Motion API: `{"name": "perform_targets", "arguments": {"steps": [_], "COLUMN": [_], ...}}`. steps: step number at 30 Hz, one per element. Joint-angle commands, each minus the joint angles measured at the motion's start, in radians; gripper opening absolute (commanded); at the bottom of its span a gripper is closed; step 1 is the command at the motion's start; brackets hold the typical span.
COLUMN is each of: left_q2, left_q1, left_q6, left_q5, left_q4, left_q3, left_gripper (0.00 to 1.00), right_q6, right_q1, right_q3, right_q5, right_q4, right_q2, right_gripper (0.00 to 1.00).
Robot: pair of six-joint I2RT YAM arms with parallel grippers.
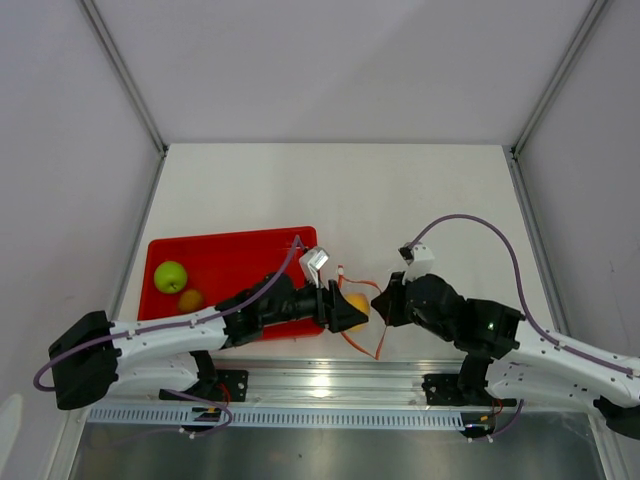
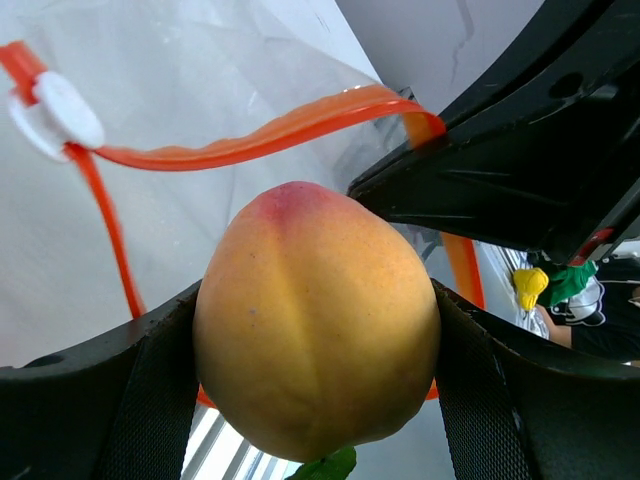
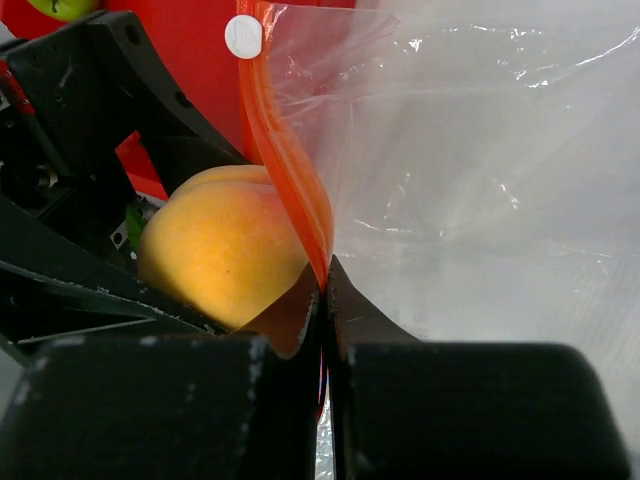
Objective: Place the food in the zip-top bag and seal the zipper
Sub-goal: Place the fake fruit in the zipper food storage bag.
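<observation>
My left gripper (image 1: 350,309) is shut on a pink-orange peach (image 2: 315,320), one piece of the food, and holds it at the mouth of the clear zip-top bag (image 3: 480,170). The peach fills the space between both fingers. My right gripper (image 3: 323,290) is shut on the red-orange zipper (image 3: 285,160) and holds that edge of the bag up beside the peach (image 3: 215,245). A white slider (image 2: 60,110) sits on the zipper (image 2: 260,140). A green apple (image 1: 170,276) and a yellow-orange fruit (image 1: 190,299) lie in the red tray (image 1: 240,260).
The red tray is left of the bag, with my left arm lying across its near right corner. The bag lies close to the table's near edge, by the metal rail (image 1: 330,380). White walls enclose the table on three sides.
</observation>
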Motion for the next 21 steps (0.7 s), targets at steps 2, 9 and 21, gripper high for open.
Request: {"name": "perform_targets", "arguments": {"steps": [2, 9, 21], "left_q2": [-0.036, -0.126, -0.239], "left_q1": [-0.032, -0.095, -0.115], "left_q6": [0.019, 0.091, 0.111], "left_q5": [-0.060, -0.172, -0.338], "left_q4": [-0.003, -0.166, -0.356], "left_q3": [0.027, 0.093, 0.114], "left_gripper": [0.82, 0.99, 0.99], "right_q6": [0.054, 0.054, 0.129], "right_q1": [0.006, 0.006, 0.007], "right_q3": [0.015, 0.016, -0.011], "right_q5": [0.004, -0.005, 0.015], "right_q4": [-0.011, -0.014, -0.028], "right_q2": [-0.049, -0.064, -0.134], "right_gripper": [0.00, 0.00, 0.00]}}
